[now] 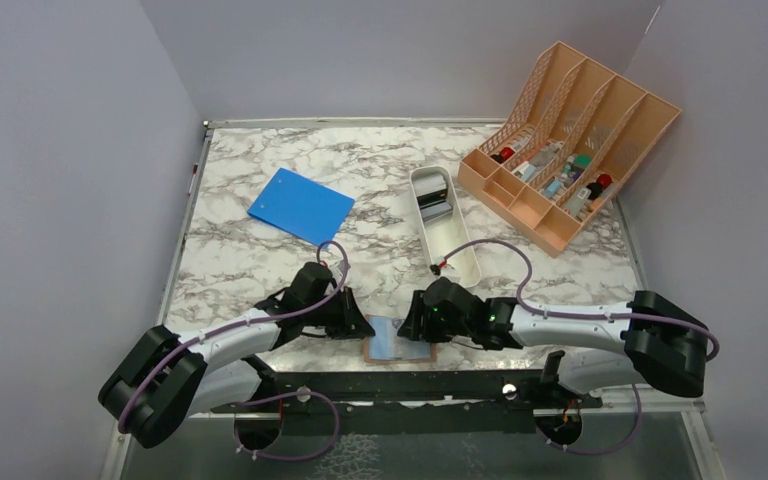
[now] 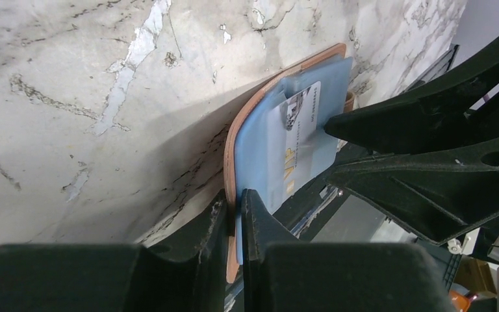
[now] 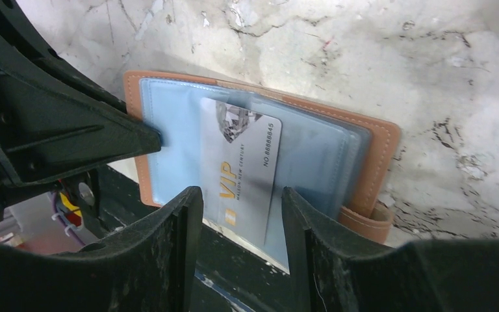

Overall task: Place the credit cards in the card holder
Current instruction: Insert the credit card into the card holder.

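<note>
The card holder [image 1: 397,348] lies unfolded at the table's near edge, brown outside and pale blue inside. A silver-grey credit card [image 3: 247,162] with gold VIP lettering sits in its sleeve, the near end lying just inside the holder's edge. My left gripper [image 2: 235,201] is shut on the card holder [image 2: 253,143], pinching its brown cover and blue lining at the left end. My right gripper [image 3: 242,195] is open, its fingers on either side of the card's near end without touching it. In the top view the two grippers [image 1: 365,328] [image 1: 410,325] meet over the holder.
A long white tray [image 1: 445,225] with dark and silver things inside stands mid-table. A blue notebook [image 1: 300,205] lies at the back left and a peach lattice organiser [image 1: 570,150] at the back right. The table's black front rail [image 1: 410,385] runs just below the holder.
</note>
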Robot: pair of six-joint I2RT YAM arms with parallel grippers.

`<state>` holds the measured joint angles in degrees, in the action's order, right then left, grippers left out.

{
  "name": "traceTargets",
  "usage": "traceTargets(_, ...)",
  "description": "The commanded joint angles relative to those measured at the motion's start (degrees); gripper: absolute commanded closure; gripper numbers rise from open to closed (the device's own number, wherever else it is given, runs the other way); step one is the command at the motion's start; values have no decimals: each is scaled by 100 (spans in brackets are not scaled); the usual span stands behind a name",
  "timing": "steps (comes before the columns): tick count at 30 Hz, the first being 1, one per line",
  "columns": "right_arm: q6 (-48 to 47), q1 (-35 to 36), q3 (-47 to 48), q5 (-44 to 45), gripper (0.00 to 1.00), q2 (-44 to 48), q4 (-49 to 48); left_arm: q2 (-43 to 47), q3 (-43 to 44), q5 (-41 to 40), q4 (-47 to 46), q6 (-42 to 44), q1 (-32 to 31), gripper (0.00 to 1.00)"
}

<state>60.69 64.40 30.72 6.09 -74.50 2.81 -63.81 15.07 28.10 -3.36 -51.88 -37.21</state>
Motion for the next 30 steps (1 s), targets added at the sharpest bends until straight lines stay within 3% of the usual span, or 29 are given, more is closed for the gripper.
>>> traceTargets(1, -225, 37, 85, 95, 46, 125, 514, -5, -67, 155, -256, -27, -30, 84)
traceTargets(10, -62, 80, 46, -498, 46, -622, -451, -26, -131, 148, -388, -112, -98, 82)
traceTargets(21, 160, 99, -306, -834, 51, -835, -1923, -281, -50, 239, -652, -62, -203, 77)
traceTargets(30, 227, 99, -470, -679, 49, -800, -2230, -277, -79, 196, -845, -226, -341, 73)
